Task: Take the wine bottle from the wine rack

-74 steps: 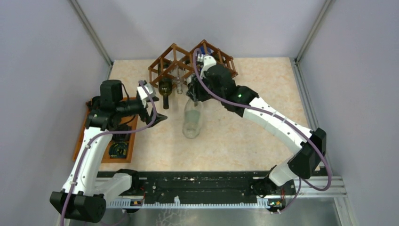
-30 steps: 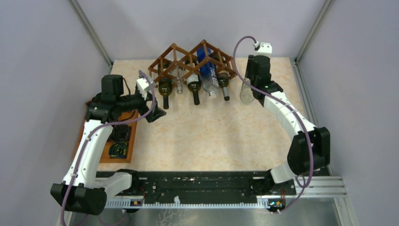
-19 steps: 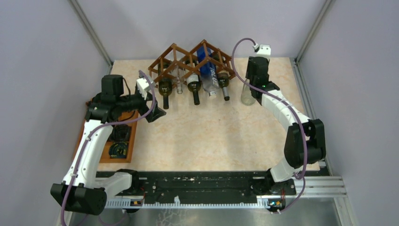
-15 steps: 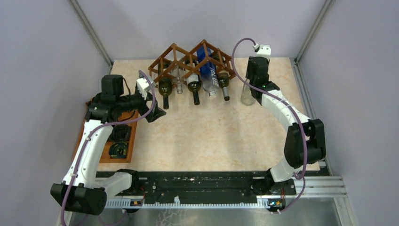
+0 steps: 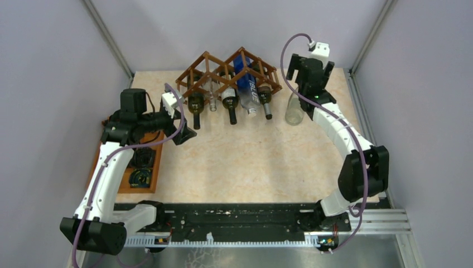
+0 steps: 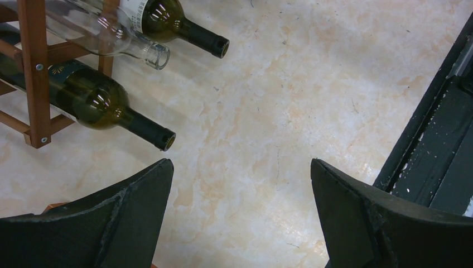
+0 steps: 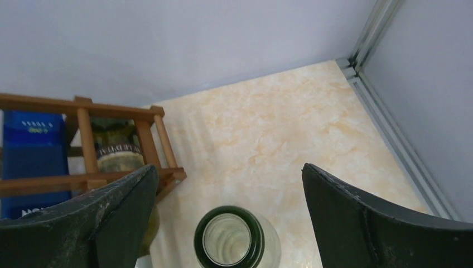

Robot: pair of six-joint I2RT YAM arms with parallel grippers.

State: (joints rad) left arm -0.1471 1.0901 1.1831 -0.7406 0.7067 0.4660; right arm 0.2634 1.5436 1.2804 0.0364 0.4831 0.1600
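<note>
Top external view: wine rack (image 5: 226, 72) at far side of table (image 5: 262, 162), five bottles (image 5: 230, 106) lying in its cells, necks toward arms. Compartment tray (image 5: 121, 188) at left edge holds dark round items, partly hidden by left arm. Wine bottle (image 5: 294, 109) – clear, upright on table just right of rack, off it. Right gripper (image 7: 227, 167) above its mouth, jaws wide apart, not touching. Left gripper (image 6: 240, 162) near rack's left end – jaws apart, empty.

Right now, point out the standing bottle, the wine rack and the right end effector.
Standing bottle (image 7: 228, 239): right wrist view, its open mouth.
Wine rack (image 6: 32, 67): left wrist view, a wooden post.
Right end effector (image 7: 227, 170): right wrist view, the gap between its open fingertips.
</note>
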